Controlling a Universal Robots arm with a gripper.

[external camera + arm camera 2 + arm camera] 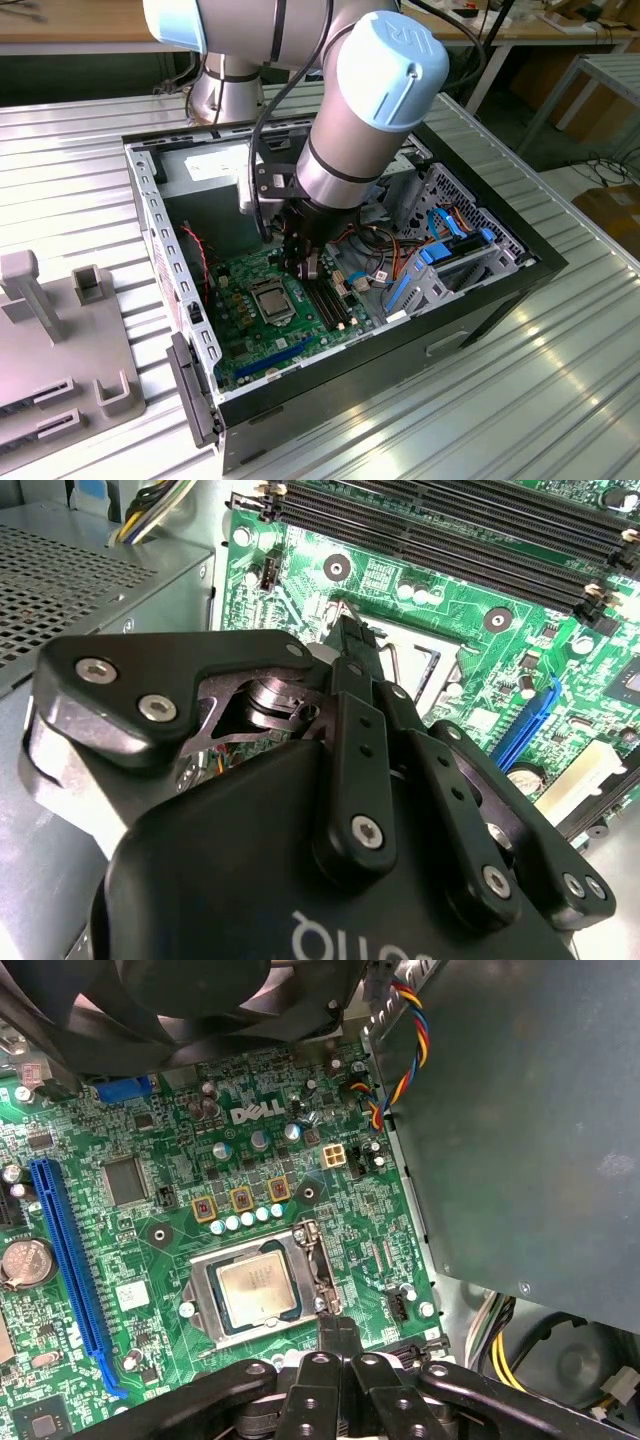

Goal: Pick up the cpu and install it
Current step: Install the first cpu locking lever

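Note:
The cpu, a dull silver square, lies flat inside the shiny socket frame on the green motherboard; in the exterior view the cpu sits mid-board in the open computer case. My gripper is shut, with nothing visible between its fingers. Its tip hovers just beside the socket's corner, near the end of the thin lever. In the second wrist view the gripper points down at the socket's edge. Whether it touches the lever is hidden. The gripper is low inside the case.
A grey power supply box stands close beside the socket. A black fan overhangs the board. Memory slots, a blue slot and a coin battery surround the socket. A drive cage and a grey fixture stand nearby.

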